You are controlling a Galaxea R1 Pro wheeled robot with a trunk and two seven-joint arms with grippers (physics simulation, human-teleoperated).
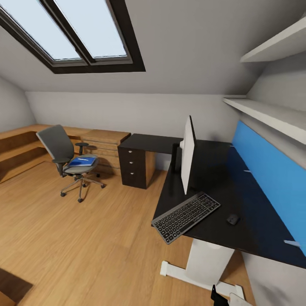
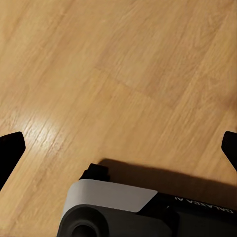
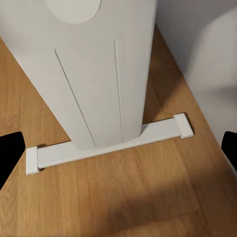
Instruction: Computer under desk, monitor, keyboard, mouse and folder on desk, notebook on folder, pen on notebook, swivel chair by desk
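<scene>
Take the counter as your reference; its black top runs along the right-hand wall.

Well to the left of the counter, out on the wood floor, stands the swivel chair. The blue folder lies flat on its seat, with a small pale item on top that is too small to identify.

Against the counter's far left end stands a black drawer unit, under the top.

On the counter, the monitor stands upright and is seen nearly edge-on. The keyboard lies just in front of the monitor, at the counter's near edge, with one corner overhanging it. The mouse sits on the counter to the right of the keyboard, near it but not touching.

A blue panel runs along the counter's wall side.

Your left end effector hangs over bare floor, fingers wide apart, holding nothing. Your right end effector is likewise spread and empty, facing the counter's white leg and its foot bar on the floor.
</scene>
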